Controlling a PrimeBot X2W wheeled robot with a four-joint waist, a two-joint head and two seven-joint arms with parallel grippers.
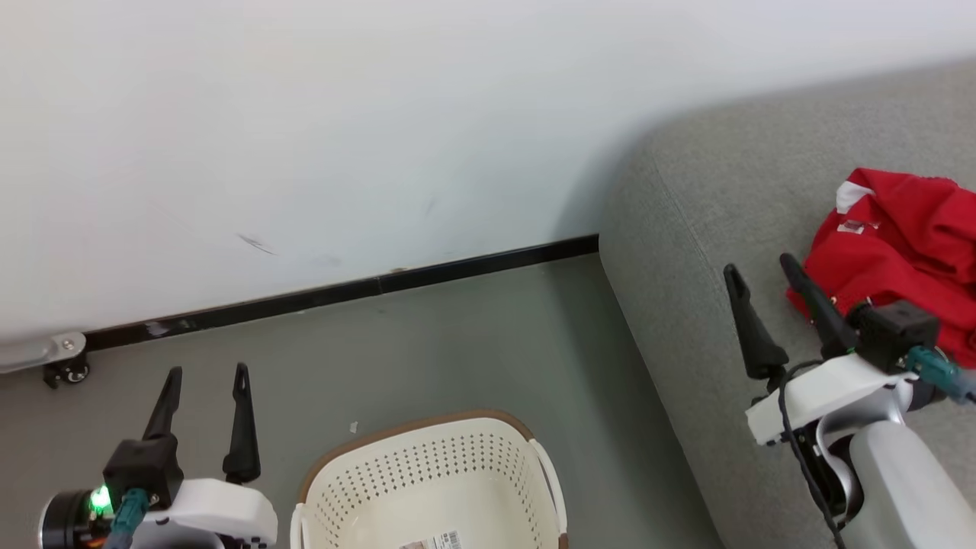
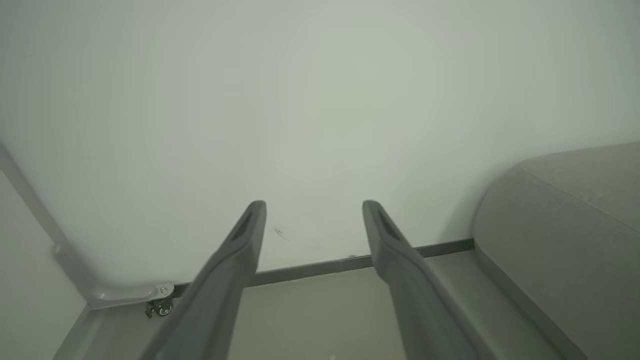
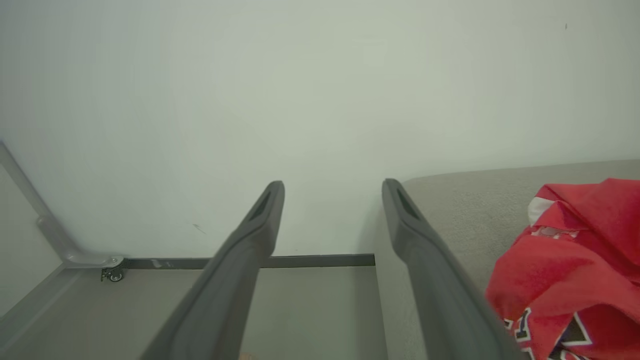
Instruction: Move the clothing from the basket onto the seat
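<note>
Both jaws gape empty; clothing (image 1: 907,244) lies on seat (image 1: 709,229) beside right jaws.

Bright even light; soft shadow on wall (image 1: 595,198) by seat (image 1: 686,229); wrist views greenish, fingers (image 2: 225,280) blurry.

The laundry basket (image 1: 427,473) runs off the head view's bottom edge, its floor label (image 1: 438,541) too small to read. The red clothing (image 1: 907,244) is cropped at the right edge, its lettering (image 3: 572,332) cut short.

One basket (image 1: 427,465), one seat (image 1: 686,252), one clothing heap (image 1: 907,236), two claws: left claw (image 1: 208,370), right claw (image 1: 759,264).
</note>
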